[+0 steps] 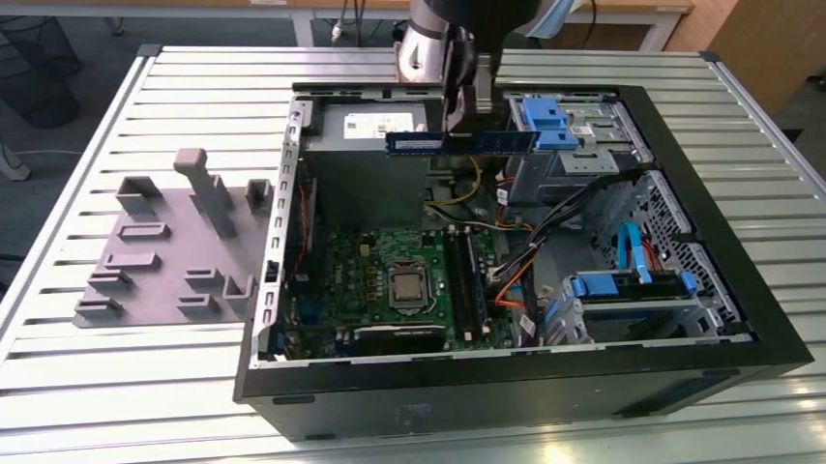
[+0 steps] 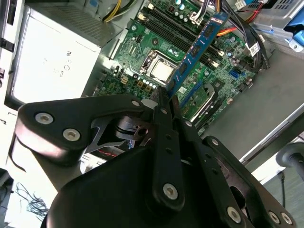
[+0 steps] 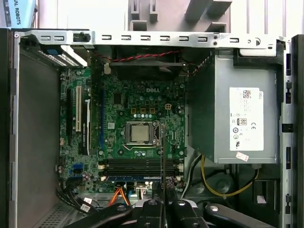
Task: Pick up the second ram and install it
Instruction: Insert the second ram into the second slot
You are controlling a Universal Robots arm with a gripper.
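Ribbed metal counter (image 1: 103, 87) carrying an open black computer case (image 1: 722, 319); my end effector (image 1: 467, 121) is clamped on the second ram (image 1: 420, 142), a thin blue circuit-board stick.

I hold it level, and in the exterior view it shows at the case's twelve o'clock end, raised clear of the green motherboard (image 1: 387, 256) toward six o'clock. At nine o'clock of the case, a grey plastic fixture plate (image 1: 155, 261) lies on the counter. In the second wrist view the stick juts from my fingers (image 2: 165, 137) across the long black slots (image 2: 171, 26).
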